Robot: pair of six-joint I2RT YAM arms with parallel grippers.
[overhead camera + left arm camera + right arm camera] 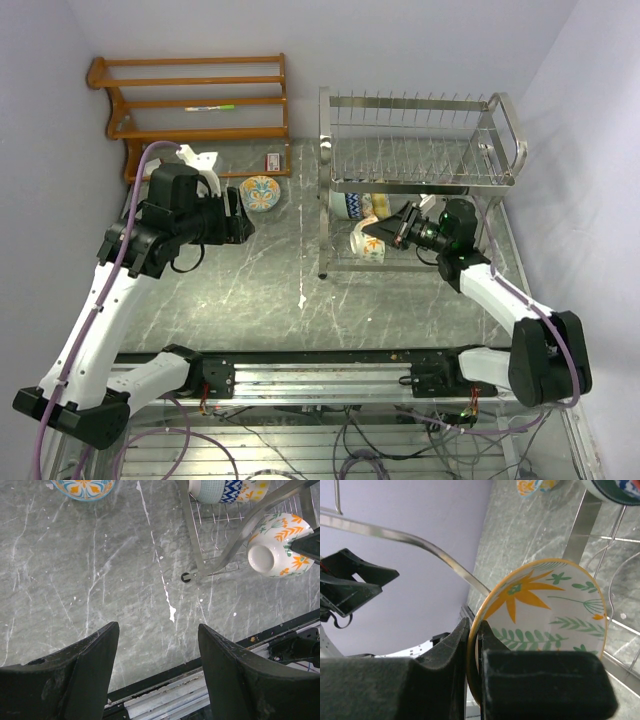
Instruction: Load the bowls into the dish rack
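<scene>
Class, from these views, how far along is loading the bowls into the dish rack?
Done: a pale green bowl, a blue-patterned bowl, a flowered bowl and a yellow-patterned bowl sit in the lower tier of the dish rack. In hand: the right gripper is shut on the rim of an orange-flowered bowl at that tier. Left: a teal-and-orange bowl on the table, near the open, empty left gripper.

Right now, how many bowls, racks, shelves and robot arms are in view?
Bowls: 6 (table bowl, pale green bowl, blue bowl, flowered bowl, yellow bowl, held bowl)
Dish rack: 1
Wooden shelf: 1
Robot arms: 2 (left arm, right arm)
Total: 10
</scene>
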